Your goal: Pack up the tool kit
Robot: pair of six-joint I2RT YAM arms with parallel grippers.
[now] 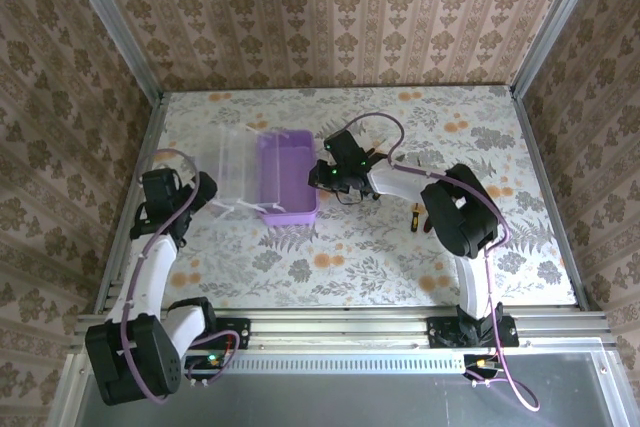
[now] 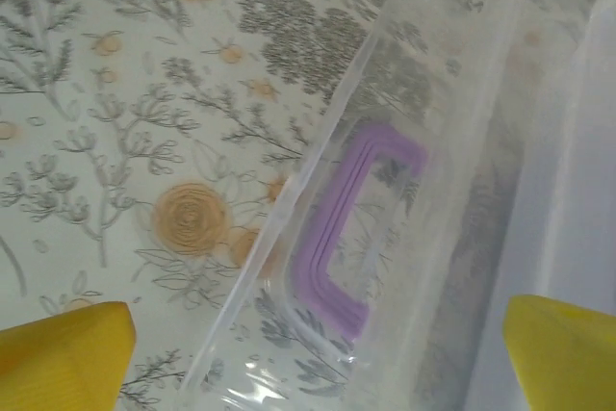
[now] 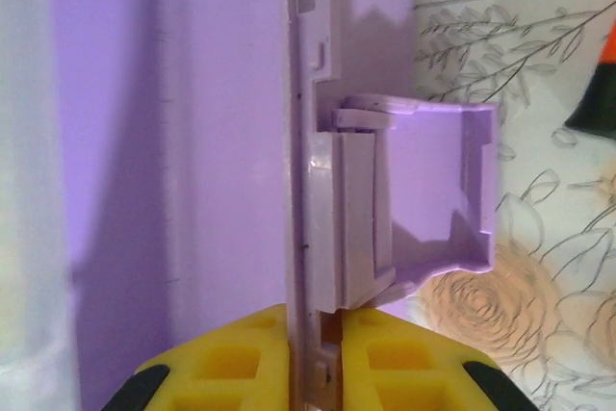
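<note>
The tool kit's lilac case [image 1: 288, 179] lies open mid-table, with its clear lid [image 1: 234, 171] folded out flat to the left. My right gripper [image 1: 326, 175] is shut on the case's right wall [image 3: 300, 238]; its yellow fingertips [image 3: 226, 368] pinch the rim just below the open latch [image 3: 423, 199]. My left gripper [image 1: 205, 192] hovers at the lid's left edge, jaws wide open with nothing between them [image 2: 318, 368]. Under it lie the clear lid [image 2: 423, 141] and the purple handle [image 2: 351, 228]. One screwdriver [image 1: 414, 217] lies right of the case; a black-and-orange handle [image 3: 599, 93] shows at the frame's edge.
The floral tablecloth [image 1: 340, 247] covers the table, with patterned walls and metal rails around it. The right arm's forearm [image 1: 450, 202] stretches over the table's right half, above the screwdriver. More dark tool shapes [image 1: 372, 159] sit partly hidden behind the right wrist.
</note>
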